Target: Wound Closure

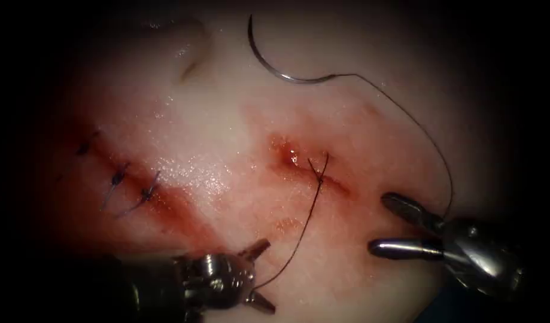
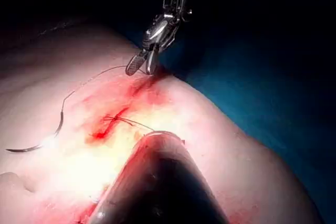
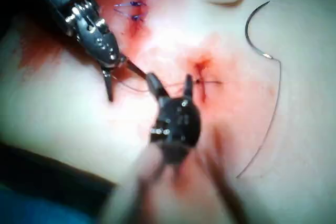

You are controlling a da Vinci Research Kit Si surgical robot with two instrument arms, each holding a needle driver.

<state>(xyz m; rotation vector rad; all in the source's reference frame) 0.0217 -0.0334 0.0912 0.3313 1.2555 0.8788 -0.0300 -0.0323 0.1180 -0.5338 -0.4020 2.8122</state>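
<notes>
The curved needle [image 1: 269, 60] lies free on the tissue [image 1: 239, 119] above the cut, held by neither tool and not in the tissue. Its thread [image 1: 418, 128] arcs right and down to the right tool [image 1: 394, 227], whose jaws stand open to the right of the cut with nothing between them. The thread crosses the cut [image 1: 319, 170] as one stitch, and its tail runs down to the left tool [image 1: 261, 275], which is open below the cut with the tail's end near its hinge. In the right wrist view the needle [image 3: 254, 30] lies beyond the right tool [image 3: 170, 82].
Three finished blue stitches [image 1: 118, 177] close the older part of the cut at the left. Red fluid [image 1: 286, 152] wets the tissue around the stitch. In the left wrist view the right tool [image 2: 143, 68] hovers over the cut's far end.
</notes>
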